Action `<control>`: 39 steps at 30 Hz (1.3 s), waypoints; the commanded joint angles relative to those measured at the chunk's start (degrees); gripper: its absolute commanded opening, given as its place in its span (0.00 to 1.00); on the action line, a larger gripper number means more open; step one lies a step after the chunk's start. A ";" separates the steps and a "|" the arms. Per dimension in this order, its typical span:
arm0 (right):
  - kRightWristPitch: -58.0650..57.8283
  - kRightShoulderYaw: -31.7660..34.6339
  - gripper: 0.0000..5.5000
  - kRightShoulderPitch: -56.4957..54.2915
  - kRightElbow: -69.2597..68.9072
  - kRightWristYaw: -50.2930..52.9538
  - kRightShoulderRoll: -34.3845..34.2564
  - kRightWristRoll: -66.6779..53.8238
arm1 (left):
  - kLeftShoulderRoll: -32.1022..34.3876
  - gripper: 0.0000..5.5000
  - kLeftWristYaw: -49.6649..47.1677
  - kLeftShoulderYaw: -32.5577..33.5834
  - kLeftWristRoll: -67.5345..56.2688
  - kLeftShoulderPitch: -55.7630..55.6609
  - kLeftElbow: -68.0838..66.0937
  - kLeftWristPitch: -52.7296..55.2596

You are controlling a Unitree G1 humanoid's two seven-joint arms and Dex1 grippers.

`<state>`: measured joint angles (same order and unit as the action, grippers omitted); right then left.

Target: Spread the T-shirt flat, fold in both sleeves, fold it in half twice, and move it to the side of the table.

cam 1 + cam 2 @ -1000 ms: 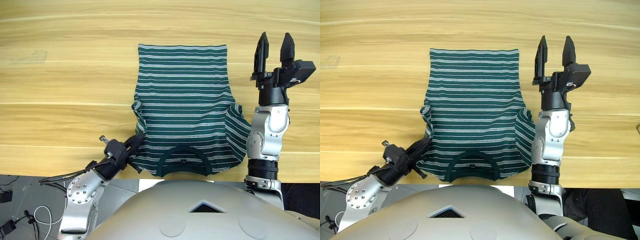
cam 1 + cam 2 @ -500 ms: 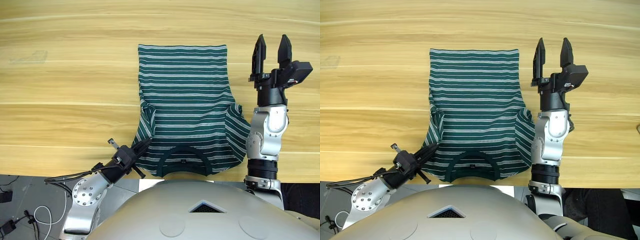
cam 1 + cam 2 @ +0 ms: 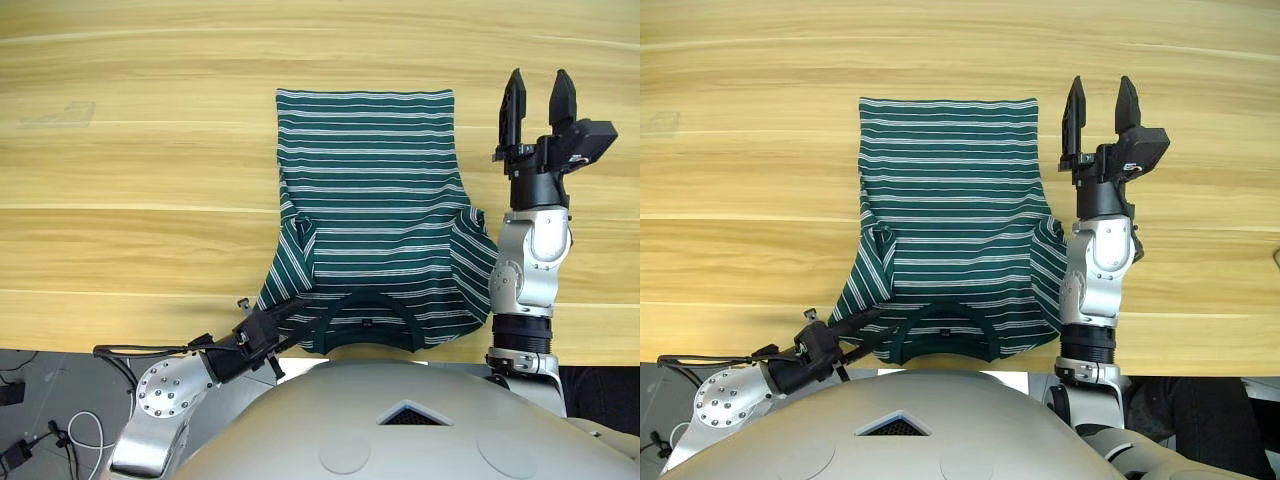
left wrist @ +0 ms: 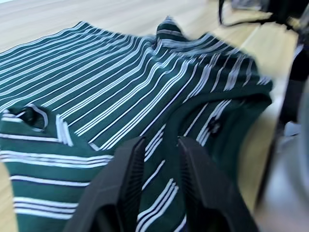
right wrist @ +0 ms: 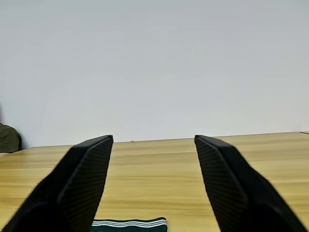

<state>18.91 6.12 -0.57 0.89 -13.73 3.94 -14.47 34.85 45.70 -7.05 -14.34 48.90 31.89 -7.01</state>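
Note:
A green T-shirt [image 3: 370,190] with white stripes lies on the wooden table [image 3: 130,200], its collar [image 3: 365,303] at the near edge. Its left sleeve [image 3: 297,258] is folded in over the body, while the right sleeve [image 3: 478,255] still sticks out to the side. My left gripper [image 3: 290,310] hovers low at the shirt's near left corner; in the left wrist view my left gripper [image 4: 161,141] has its fingers slightly apart above the striped cloth [image 4: 96,72], gripping nothing. My right gripper [image 3: 535,100] stands raised and open, just right of the shirt's far right corner.
Bare wood surrounds the shirt on the left, right and far side. The table's near edge [image 3: 100,345] runs just under the collar. Cables [image 3: 60,430] lie on the floor at the near left.
The left gripper carried the left sleeve inward over the shirt, let it go and drew back toward the near edge. The right gripper shifted slightly left, still open.

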 commanded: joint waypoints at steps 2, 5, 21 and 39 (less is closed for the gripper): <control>-1.10 0.14 0.57 -1.16 0.33 -1.28 0.62 -1.03 | 1.30 0.40 0.98 0.29 -2.43 0.62 1.68 1.09; -13.99 3.00 0.57 3.46 -6.93 -7.31 5.35 -14.35 | -0.16 0.46 -2.14 7.25 -14.91 -3.06 5.52 5.35; -62.31 16.53 0.57 28.30 -11.37 -41.74 42.32 -40.98 | -17.47 0.46 -28.28 27.12 -28.45 -6.47 8.64 8.04; -57.28 12.93 0.57 26.34 0.54 -47.99 42.79 -25.88 | -20.47 0.46 -27.28 26.65 -27.66 -5.23 9.37 9.71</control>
<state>-39.52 19.69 26.23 1.33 -61.60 45.84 -42.00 14.55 18.10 19.97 -42.93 43.72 40.89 1.87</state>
